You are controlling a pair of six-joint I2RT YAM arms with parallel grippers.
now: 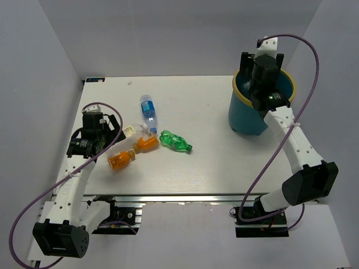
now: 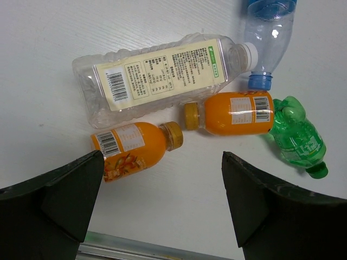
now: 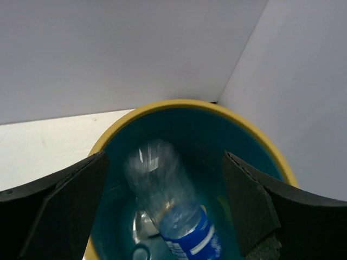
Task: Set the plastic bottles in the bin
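Five plastic bottles lie left of centre on the white table: a clear one with a blue label point(image 1: 148, 112), a clear one with a white label point(image 2: 157, 76), two orange-filled ones point(image 2: 133, 149) point(image 2: 233, 114) and a green one point(image 2: 297, 135). My left gripper point(image 2: 162, 189) hovers open just left of them with nothing between its fingers. At the back right, my right gripper point(image 3: 164, 162) stands open over the teal bin point(image 1: 247, 115) with its yellow rim point(image 3: 190, 104). Below its fingers a blurred clear bottle with a blue label point(image 3: 173, 211) is inside the bin, touched by neither finger.
White walls close off the back and both sides, and the bin stands near the back right corner. An aluminium rail point(image 1: 168, 197) runs along the table's near edge. Purple cables point(image 1: 263, 168) loop off both arms. Another clear object point(image 3: 142, 227) lies at the bin's bottom.
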